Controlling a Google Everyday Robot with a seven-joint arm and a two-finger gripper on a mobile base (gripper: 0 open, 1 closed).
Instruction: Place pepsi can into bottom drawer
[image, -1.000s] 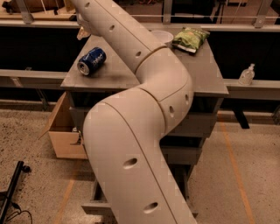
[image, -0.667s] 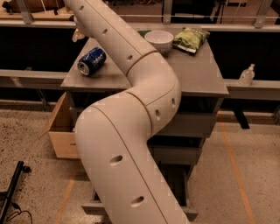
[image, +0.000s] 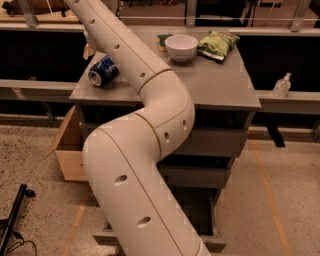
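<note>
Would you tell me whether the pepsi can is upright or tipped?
Tipped: the pepsi can lies on its side on the cabinet top, one end facing the camera. The gripper is partly in view.

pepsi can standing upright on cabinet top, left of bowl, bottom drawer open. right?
No: the pepsi can lies on its side, not upright, per the camera view. It is on the cabinet top, left of the bowl, and the bottom drawer is open. The gripper is partly in frame, the arm running off the top-left edge.
</note>
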